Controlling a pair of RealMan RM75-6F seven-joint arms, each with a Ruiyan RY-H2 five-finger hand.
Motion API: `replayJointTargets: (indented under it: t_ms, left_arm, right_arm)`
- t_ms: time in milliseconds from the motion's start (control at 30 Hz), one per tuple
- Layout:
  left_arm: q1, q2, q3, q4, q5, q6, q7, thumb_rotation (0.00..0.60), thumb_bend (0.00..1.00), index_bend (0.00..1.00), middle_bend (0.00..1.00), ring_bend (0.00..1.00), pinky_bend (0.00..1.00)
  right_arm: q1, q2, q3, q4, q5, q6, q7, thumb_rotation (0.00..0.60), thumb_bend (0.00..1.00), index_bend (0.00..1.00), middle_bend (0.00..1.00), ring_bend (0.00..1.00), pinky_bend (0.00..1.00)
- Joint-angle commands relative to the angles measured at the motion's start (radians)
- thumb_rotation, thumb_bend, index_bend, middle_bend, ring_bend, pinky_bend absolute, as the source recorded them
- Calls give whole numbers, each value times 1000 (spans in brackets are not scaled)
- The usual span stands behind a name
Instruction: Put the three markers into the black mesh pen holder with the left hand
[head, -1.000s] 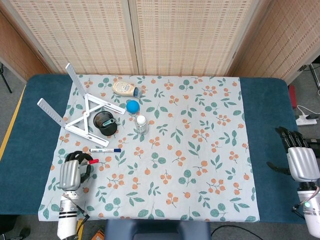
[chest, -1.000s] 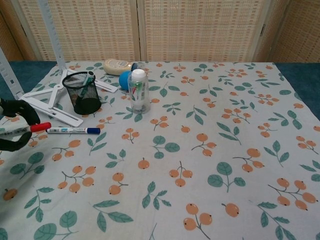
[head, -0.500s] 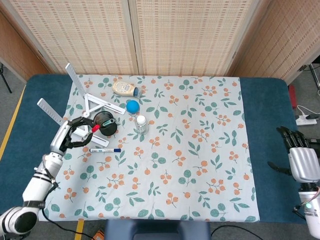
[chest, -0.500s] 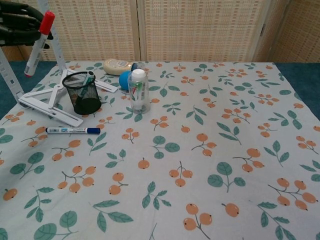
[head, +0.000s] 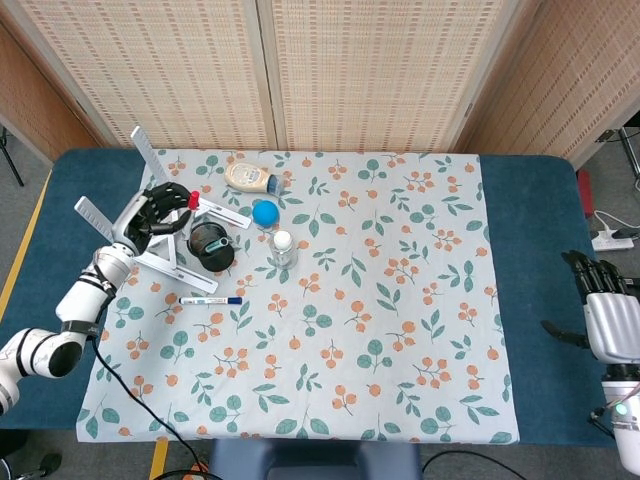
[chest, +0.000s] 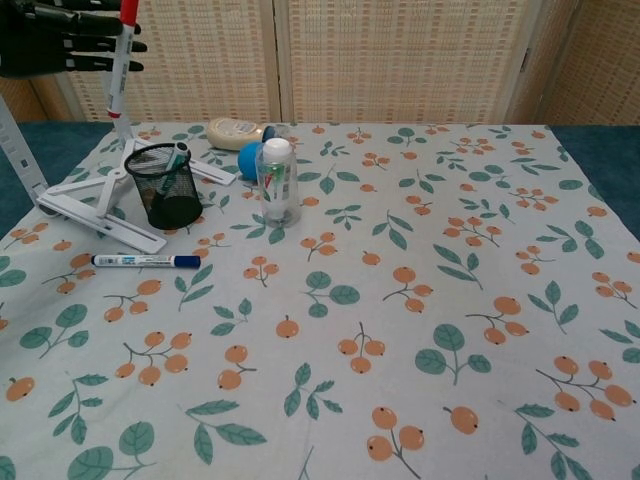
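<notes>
With the left hand (chest: 60, 45) gripping the red-capped marker (chest: 120, 62) near-vertical above and just left of the black mesh pen holder (chest: 167, 185), releasing off-centre risks striking the rim, tipping the holder; the right hand (head: 610, 318) idles open.

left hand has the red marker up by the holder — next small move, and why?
Probably ease the left hand toward the black mesh pen holder until the red-capped marker hangs over its opening, then lower. The marker is near upright but its lower end sits left of the rim. One marker looks to be inside already; the blue-capped marker remains on the cloth.
</notes>
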Motion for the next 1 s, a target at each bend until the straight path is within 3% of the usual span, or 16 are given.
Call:
replayJointTargets:
  t_ms: [33,367,600,1000]
  left_arm:
    - [-51,-63,75,101,119,70,-166,600,404,579,571,244,214]
    - [-146,-154,211,297,203,219,-412,600,403,579,570,242,210]
    - [-180,-228,306,406,216,275,-483,600,404,580,569,241,206]
    - [-227,-327,414,593,218,326,-559,600,403,583,566,235,203]
  right_arm:
    - [1,-1,0,1,2,-3,-3,600,27,111,75,126,97]
    - [-1,0,1,-3,-2,5,-9,600,27,111,74,126,97]
    - [-2,1,1,-5,-4,7,-9,600,27,111,74,126,97]
    - [-6,4,0,-10,-13,17,-6,600,27,111,74,126,97]
